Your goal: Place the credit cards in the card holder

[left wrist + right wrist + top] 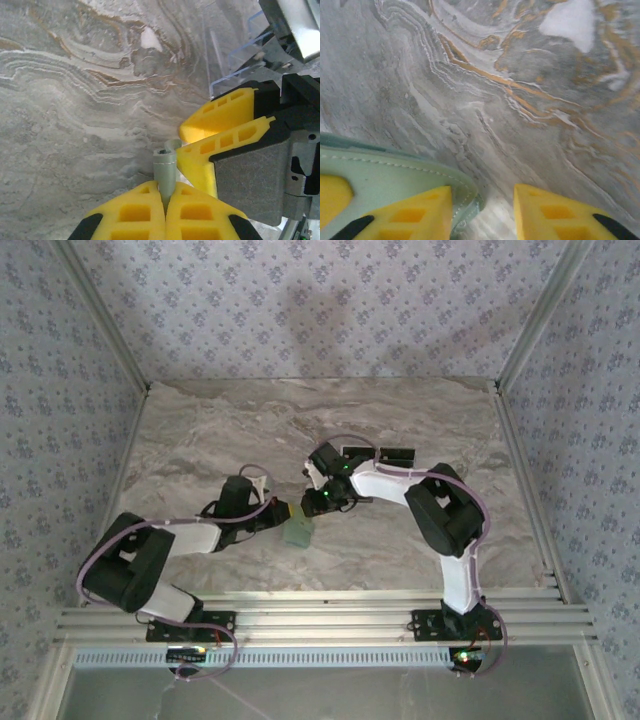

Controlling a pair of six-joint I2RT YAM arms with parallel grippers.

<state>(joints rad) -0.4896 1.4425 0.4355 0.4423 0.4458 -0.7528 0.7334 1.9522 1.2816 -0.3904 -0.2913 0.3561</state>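
Sage-green and soft, the card holder [298, 533] sits near the middle of the marble-patterned table [200, 440], between the tips of the two arms. The left gripper [285, 512] reaches in from the left, and its yellow jaws are pressed together on the holder.

In the left wrist view the left gripper [165, 195] pinches the card holder [165, 169] along one thin edge. From here the holder is seen edge-on as a narrow green strip with a stitched seam, standing on its edge. It points straight out from the jaw tips, away from the camera. A small curl of green shows at its far end. Just beyond it, the right arm's yellow fingers [220, 125] are close to touching its far end.

The right gripper [322, 502] comes in from the right. In the right wrist view its jaws [482, 192] stand apart. One finger [420, 212] lies over the holder's rounded corner, and the other [560, 212] is over bare table. In that view the card holder [380, 172] shows its broad face. Its stitched border runs left to right and dips slightly toward the rounded corner. From above I cannot tell which way its long axis runs.

The credit cards [397, 454] are small dark shapes in a clear rack behind the right arm, well apart from the holder, with the long side lying left to right. How many there are is too small to tell.
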